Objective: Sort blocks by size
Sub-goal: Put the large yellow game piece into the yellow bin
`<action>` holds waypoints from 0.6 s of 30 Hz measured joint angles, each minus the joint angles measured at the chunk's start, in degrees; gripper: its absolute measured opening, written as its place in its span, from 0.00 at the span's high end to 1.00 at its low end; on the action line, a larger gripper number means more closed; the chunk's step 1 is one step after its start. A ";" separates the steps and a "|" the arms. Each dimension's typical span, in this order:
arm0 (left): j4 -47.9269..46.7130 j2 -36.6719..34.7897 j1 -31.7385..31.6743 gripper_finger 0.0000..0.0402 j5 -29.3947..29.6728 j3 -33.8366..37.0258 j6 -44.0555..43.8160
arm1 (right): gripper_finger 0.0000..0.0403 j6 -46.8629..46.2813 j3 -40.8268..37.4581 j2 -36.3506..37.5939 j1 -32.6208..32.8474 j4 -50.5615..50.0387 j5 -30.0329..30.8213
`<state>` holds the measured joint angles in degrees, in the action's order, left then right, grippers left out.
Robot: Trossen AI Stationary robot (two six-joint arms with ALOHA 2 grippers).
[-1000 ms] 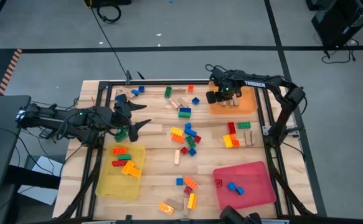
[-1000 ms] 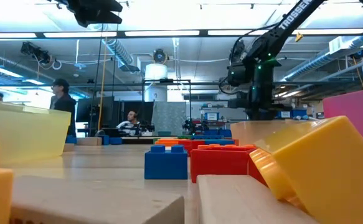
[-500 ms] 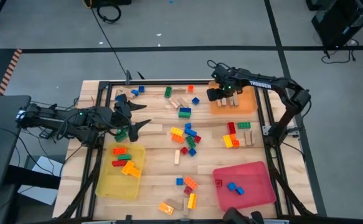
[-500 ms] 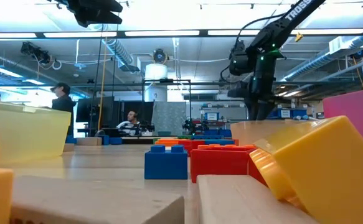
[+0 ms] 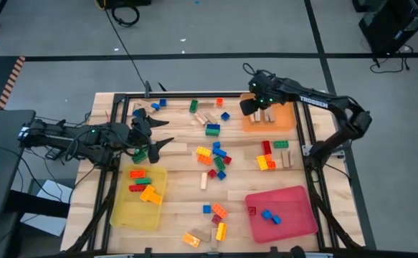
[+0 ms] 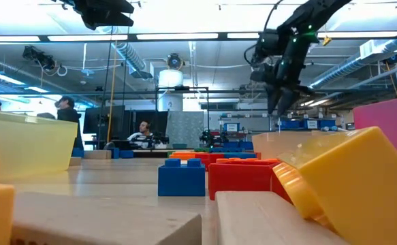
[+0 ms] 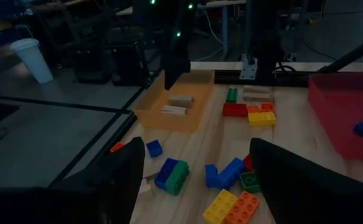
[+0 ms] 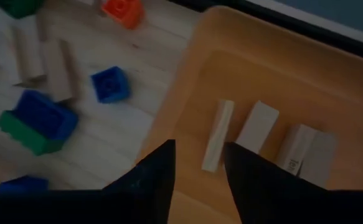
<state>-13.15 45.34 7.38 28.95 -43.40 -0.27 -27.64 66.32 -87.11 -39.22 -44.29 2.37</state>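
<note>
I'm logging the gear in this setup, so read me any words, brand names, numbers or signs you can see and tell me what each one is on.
"TROSSEN": white letters on the right arm, seen from above; too small to be sure of every letter.
Wooden block at the front of the low view: dark printed marks at its bottom edge, cut off, unreadable.
Wooden block in the orange tray: dark letters, roughly "Te…".
Nothing else readable.

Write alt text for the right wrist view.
The right gripper, fingers slightly parted and empty, hangs above the orange tray, where tan wooden blocks lie side by side. On the table beside the tray lie a small blue brick and a blue-green brick.
</note>
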 joint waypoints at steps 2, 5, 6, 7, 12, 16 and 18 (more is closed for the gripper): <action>0.00 0.00 0.00 0.26 0.00 0.00 0.00 | 0.57 -0.04 0.00 1.17 0.89 -0.04 -0.02; 0.00 -0.01 0.00 0.26 0.00 0.00 0.00 | 0.52 -0.22 0.00 2.87 2.42 -0.74 -1.11; 0.01 -0.02 0.00 0.26 0.00 0.00 0.00 | 0.51 -0.22 0.00 3.32 3.04 -1.07 -1.56; 0.00 -0.02 0.00 0.26 0.00 0.00 0.00 | 0.50 -0.21 0.00 3.73 3.68 -1.20 -1.94; 0.81 -0.01 0.00 0.26 0.00 0.00 -4.15 | 0.48 0.63 0.00 6.23 8.19 -0.40 -2.28; 2.21 -0.02 0.00 0.26 0.02 0.00 -5.63 | 0.50 -0.30 0.00 7.62 12.64 2.88 -2.42; 3.06 0.02 0.00 0.26 0.17 0.00 -3.12 | 0.51 -1.26 0.00 7.80 14.82 5.22 -2.21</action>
<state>-10.09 45.36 7.38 29.12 -43.40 -3.40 -28.90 66.32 -79.31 -24.39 -39.07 0.16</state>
